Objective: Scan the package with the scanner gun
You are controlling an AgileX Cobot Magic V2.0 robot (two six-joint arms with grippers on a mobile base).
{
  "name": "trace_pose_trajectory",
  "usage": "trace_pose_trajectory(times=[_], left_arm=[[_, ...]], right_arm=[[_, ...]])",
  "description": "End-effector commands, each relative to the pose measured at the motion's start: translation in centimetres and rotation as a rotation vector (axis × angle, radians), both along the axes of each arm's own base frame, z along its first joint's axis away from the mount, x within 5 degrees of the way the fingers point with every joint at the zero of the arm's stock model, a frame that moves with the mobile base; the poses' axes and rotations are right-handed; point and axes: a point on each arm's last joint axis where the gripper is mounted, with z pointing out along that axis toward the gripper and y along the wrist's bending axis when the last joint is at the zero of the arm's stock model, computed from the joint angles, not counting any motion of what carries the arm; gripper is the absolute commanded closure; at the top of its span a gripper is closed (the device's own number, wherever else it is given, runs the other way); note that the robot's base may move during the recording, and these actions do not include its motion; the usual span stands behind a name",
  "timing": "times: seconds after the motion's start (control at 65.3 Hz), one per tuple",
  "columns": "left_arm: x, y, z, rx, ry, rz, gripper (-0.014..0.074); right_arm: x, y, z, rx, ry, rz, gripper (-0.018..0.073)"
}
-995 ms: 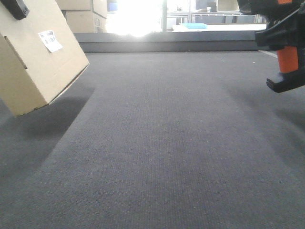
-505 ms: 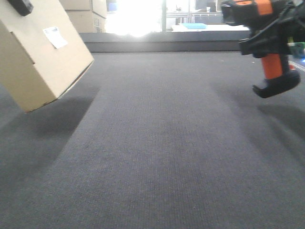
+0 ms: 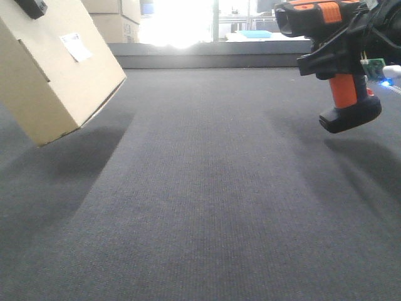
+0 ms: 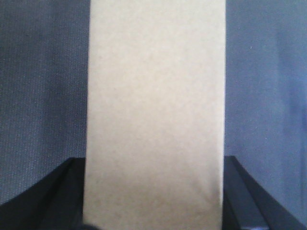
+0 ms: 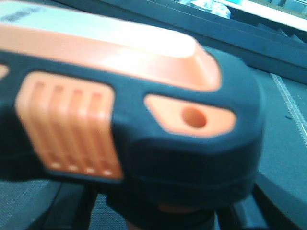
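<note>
1. Over the last second the scanner (image 3: 307, 15) has swung in from the right edge. Its black head now shows fully and points left, toward the box (image 3: 62, 75).
2. The right gripper (image 3: 341, 66) is clenched on the scanner's neck. The orange handle and flat base hang below the fingers, clear of the floor. In the right wrist view the head fills the frame, just ahead of the fingers.
3. The box has barely moved. The left gripper (image 4: 154, 196) grasps it, with a dark finger (image 4: 62, 191) pressed against either side. The box hangs tilted below the fingers, its lowest corner off the ground.
4. The white label (image 3: 76, 47) faces up and right, open to the scanner but well apart from it.
5. My reading is that the right arm has closed in for the scan. The head probably still needs lining up with the label.
6. The surface is a dark grey woven mat (image 3: 207, 207), with shadows under both items.
7. Behind it run a low ledge (image 3: 213, 59), stacked cartons (image 3: 113, 22) and a glaring window (image 3: 178, 22).
</note>
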Motion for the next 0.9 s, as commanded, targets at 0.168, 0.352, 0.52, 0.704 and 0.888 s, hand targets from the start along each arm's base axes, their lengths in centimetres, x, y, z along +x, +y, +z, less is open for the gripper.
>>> trace_pose_trajectory(times=[0.168,0.352,0.52,0.704,0.888], left_arm=[[0.0,-0.2,0.7,-0.019,-0.036,0.001,0.0426],[0.0,-0.2,0.7,-0.019,-0.036,0.001,0.0426],[0.0,-0.2,0.7,-0.019,-0.036,0.001,0.0426],[0.0,-0.2,0.7,-0.019,-0.036,0.001,0.0426],[0.0,-0.2,0.7,-0.019,-0.036,0.001,0.0426]], right_arm=[[-0.1,1.2,1.8,-0.048,-0.131,-0.057,0.0355],[-0.5,1.4,1.9,-0.056,-0.140,-0.139,0.0355],[-0.3,2.4,2.5,-0.049,-0.158,-0.110,0.0355],[-0.2,2.5,2.7,-0.045,-0.163,-0.108,0.0355],[-0.2,2.5,2.7,-0.044,-0.157,-0.105,0.0355]])
